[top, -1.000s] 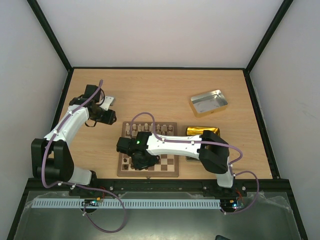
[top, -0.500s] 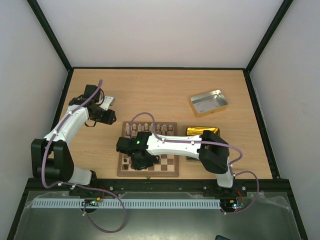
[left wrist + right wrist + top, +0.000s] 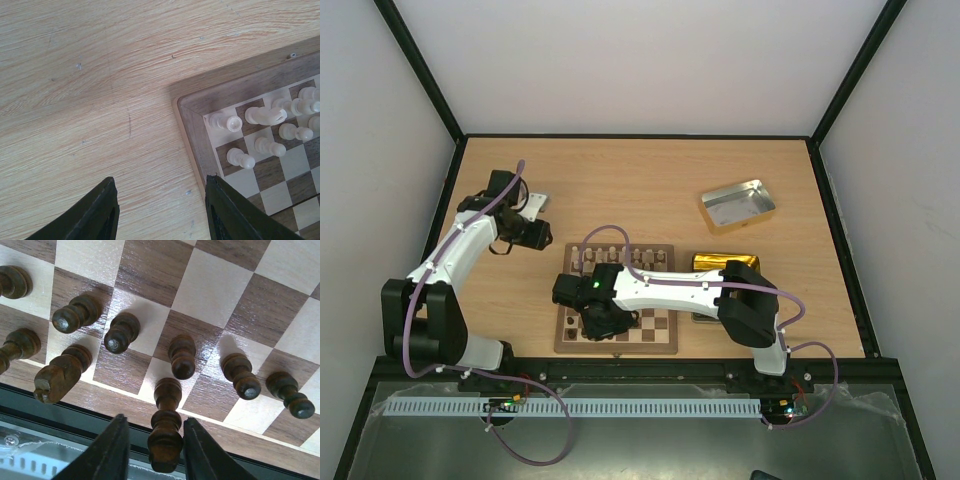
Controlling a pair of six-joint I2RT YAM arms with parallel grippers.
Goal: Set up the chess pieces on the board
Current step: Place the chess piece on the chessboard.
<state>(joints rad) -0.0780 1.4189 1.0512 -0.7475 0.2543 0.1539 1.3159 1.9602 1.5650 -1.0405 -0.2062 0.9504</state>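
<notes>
The board [image 3: 660, 328] lies near the table's front edge. Cream chess pieces [image 3: 265, 116] stand in its far-left corner [image 3: 240, 85]. Dark brown chess pieces [image 3: 120, 332] stand in its near rows. My right gripper [image 3: 153, 437] is low over the near-left part of the board [image 3: 603, 322]. Its jaws are open on either side of a tall dark piece [image 3: 166, 440] that stands upright on a cream edge square, with a gap on each side. My left gripper [image 3: 160, 182] is open and empty over bare table just left of the board's far-left corner [image 3: 535, 232].
A silver tin [image 3: 737, 205] sits at the back right of the table. A gold tin [image 3: 720, 263] lies just right of the board, partly under the right arm. The black front rail [image 3: 75, 405] runs right beside the board's near edge.
</notes>
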